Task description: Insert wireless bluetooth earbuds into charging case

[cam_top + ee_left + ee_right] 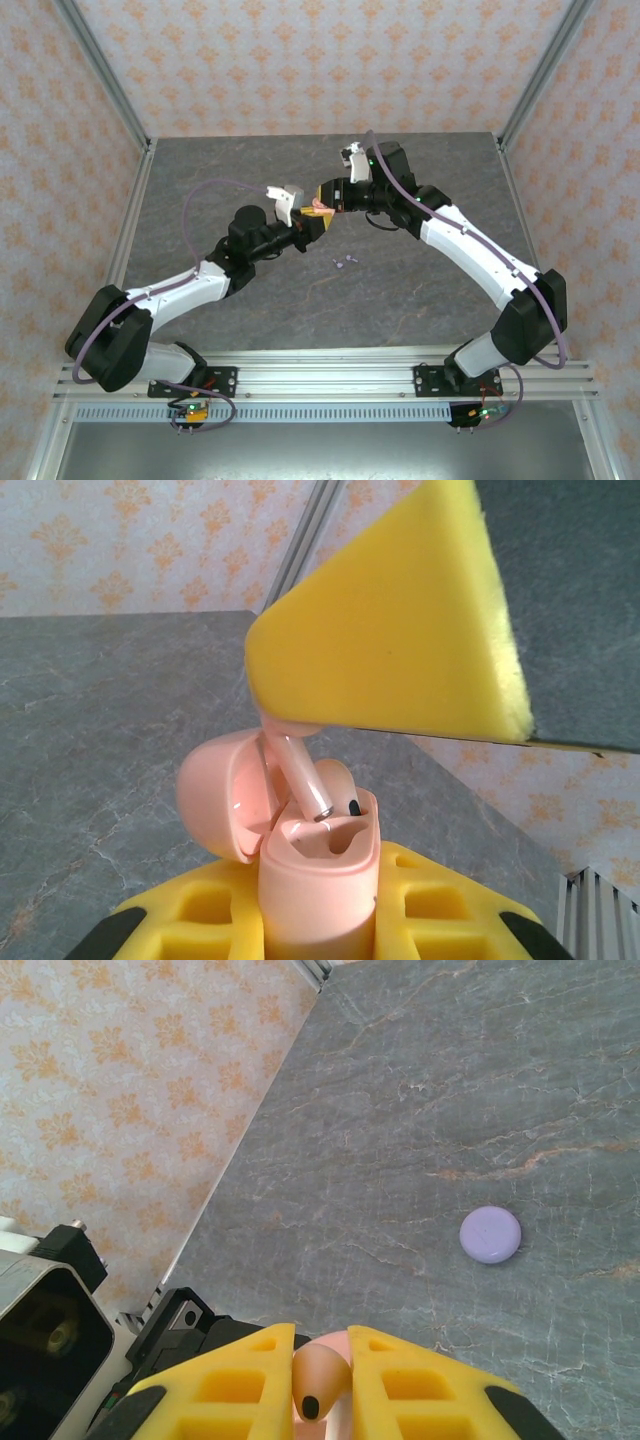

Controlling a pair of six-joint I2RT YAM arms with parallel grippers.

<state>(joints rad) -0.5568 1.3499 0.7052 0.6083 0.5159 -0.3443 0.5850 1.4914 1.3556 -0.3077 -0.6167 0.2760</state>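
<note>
- The left gripper (320, 925) is clamped tight on the pink charging case (318, 865), whose lid stands open.
- The right gripper (322, 1348) pinches a salmon-pink earbud (318, 1378), with the stem tip at the case's socket just past its fingertips.
- This looks like the insertion step. The next move calls for a straight push in, then a release.

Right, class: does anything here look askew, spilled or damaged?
The salmon-pink stemmed plastic earbud in the right gripper goes into the open pink plastic charging case at a slant, leaning toward the lid, not seated. Tiny light purple pieces lie loose on the grey table. Nothing looks spilled or damaged.
</note>
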